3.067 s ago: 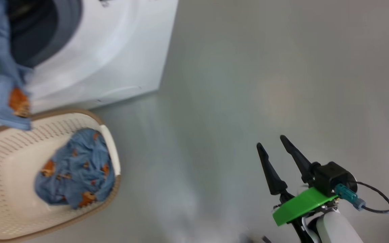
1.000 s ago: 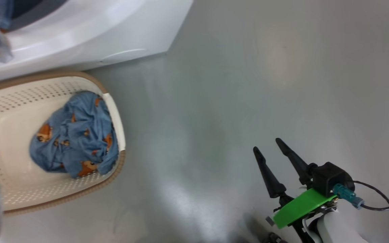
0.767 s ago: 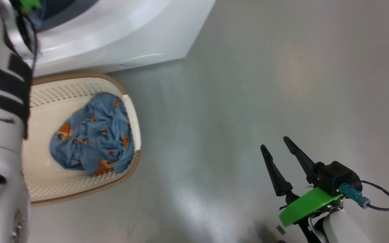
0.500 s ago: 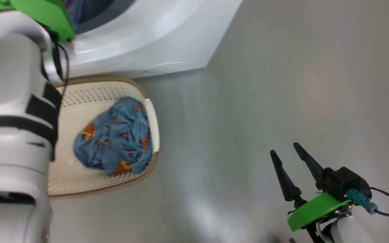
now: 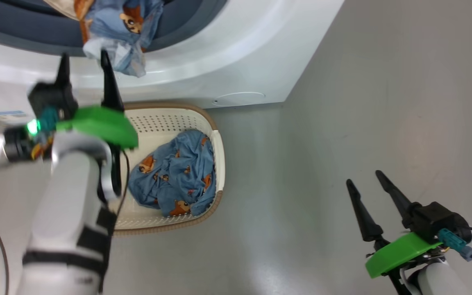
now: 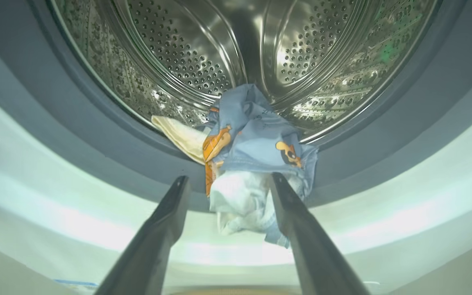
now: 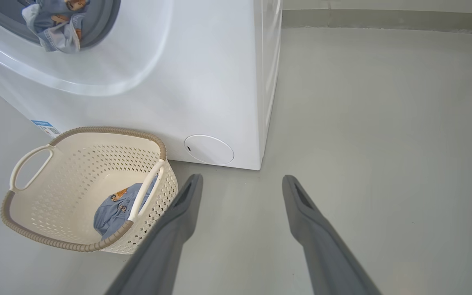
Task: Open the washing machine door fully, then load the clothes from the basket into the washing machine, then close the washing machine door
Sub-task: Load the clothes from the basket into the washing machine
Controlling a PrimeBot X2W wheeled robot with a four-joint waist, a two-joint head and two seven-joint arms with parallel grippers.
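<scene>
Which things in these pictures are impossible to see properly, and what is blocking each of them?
- Basket, head view: its left side is hidden behind the left arm.
- Clothes in the basket, right wrist view: mostly hidden by the basket's wall and handle.
- Blue label, right wrist view: its text is too small to read.
- Drum, left wrist view: its upper part is cut off by the top edge.

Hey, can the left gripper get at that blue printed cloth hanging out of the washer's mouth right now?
Probably yes. The left gripper is open and points straight at the light blue animal-printed cloth draped over the blue-grey rubber gasket; nothing lies between them.
</scene>
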